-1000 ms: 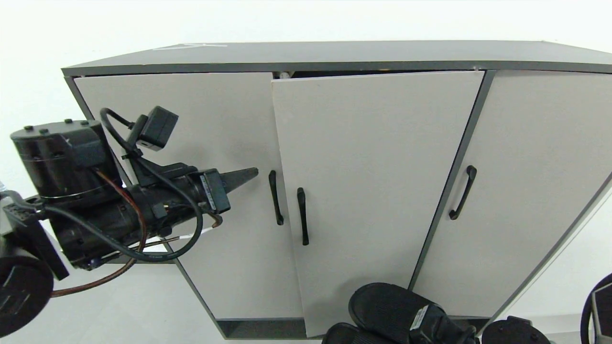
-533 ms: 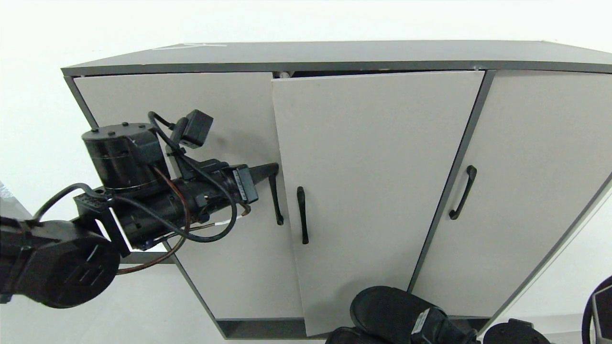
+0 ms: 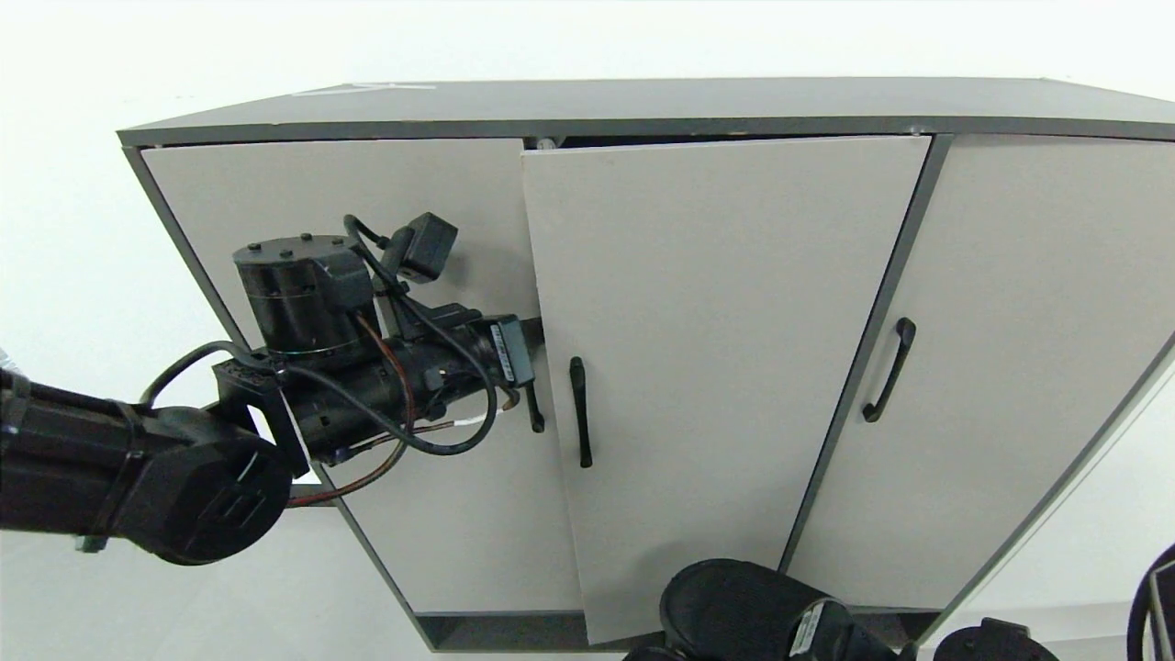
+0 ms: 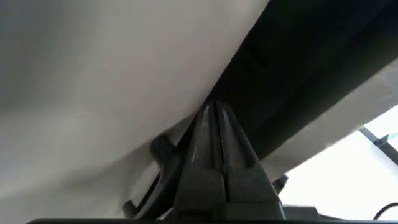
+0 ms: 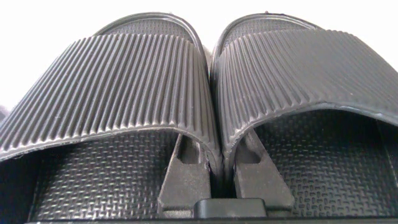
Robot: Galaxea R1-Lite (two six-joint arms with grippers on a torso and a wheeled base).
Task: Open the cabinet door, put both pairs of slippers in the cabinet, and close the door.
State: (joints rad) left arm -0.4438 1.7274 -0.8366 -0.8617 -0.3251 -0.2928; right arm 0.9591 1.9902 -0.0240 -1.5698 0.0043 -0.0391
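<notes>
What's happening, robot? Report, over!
Left gripper shut, tip at the gap beside the middle door, slightly ajar. Right gripper shut on a pair of slippers. Left door's handle close beside the tip.

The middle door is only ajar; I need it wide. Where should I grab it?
Grip the upright black handle near the middle door's left edge, coming from the front and closing across the bar. That edge stands proud, so it's the free side.
</notes>
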